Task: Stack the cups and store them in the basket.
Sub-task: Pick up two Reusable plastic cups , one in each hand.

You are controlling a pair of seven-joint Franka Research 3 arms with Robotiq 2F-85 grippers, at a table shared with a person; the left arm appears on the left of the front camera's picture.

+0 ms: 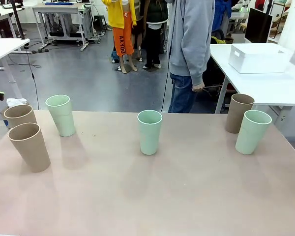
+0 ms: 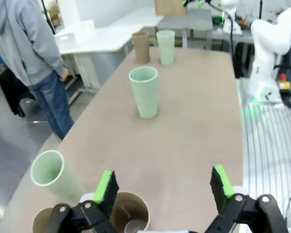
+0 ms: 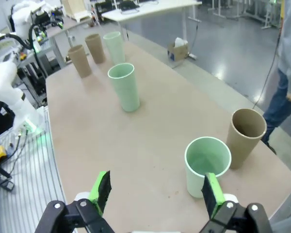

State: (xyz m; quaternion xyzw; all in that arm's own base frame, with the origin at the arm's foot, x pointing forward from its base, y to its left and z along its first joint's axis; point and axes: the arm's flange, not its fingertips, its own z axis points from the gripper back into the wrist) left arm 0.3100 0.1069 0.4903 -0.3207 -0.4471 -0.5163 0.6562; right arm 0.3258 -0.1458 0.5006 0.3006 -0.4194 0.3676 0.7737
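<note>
No stacking has been done yet. On the worktop [image 1: 137, 196] six separate cups are seen upright, mouths up. With the central mint cup [image 1: 150, 131] taken as the dial's middle, three are grouped at nine to ten o'clock: the near tan cup [image 1: 29, 146], the far tan cup [image 1: 19, 116] and the left mint cup [image 1: 60, 114]. At two to three o'clock the right tan cup [image 1: 239, 113] and the right mint cup [image 1: 253, 131] stand just beside each other. The basket [image 1: 258, 58] is set on a separate white table [image 1: 285, 88] at two o'clock, well apart from every cup; no cup is seen in it. The left end effector [image 2: 164, 184] is spread wide and empty above the tan pair; the right end effector [image 3: 156, 190] is likewise held wide open, empty, just by the right mint cup. Nesting all six and carrying the stack to the basket is judged to be left to do.
</note>
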